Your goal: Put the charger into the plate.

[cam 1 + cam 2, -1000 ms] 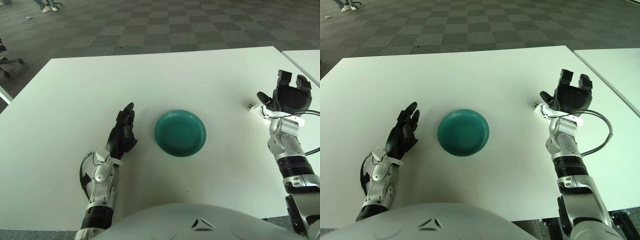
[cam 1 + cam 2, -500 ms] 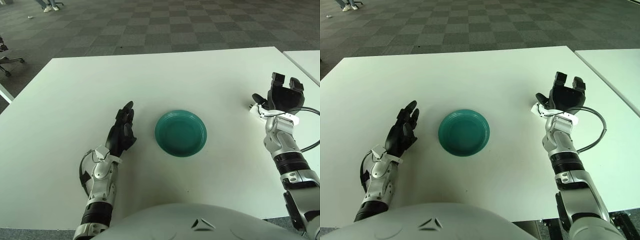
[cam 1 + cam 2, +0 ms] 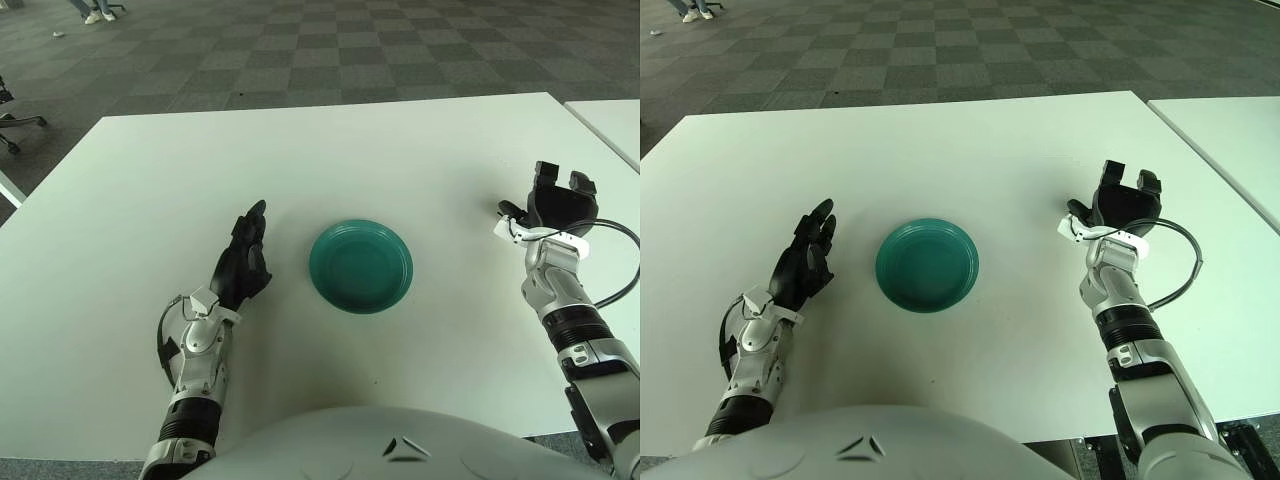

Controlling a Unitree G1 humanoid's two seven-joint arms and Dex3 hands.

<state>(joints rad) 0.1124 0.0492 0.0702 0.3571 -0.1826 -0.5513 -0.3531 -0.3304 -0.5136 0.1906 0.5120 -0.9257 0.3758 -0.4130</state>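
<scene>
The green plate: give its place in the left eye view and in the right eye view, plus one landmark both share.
Left eye view: green plate just right of centre, on the white table.
Right eye view: the same plate sits left of centre.
Shared landmark: the left robot hand, upright above the table beside the plate on the robot's left in both views.

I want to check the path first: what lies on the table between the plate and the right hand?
Nothing: between the plate and the right hand, which has the charger at it, only bare table shows, in both eye views.
</scene>
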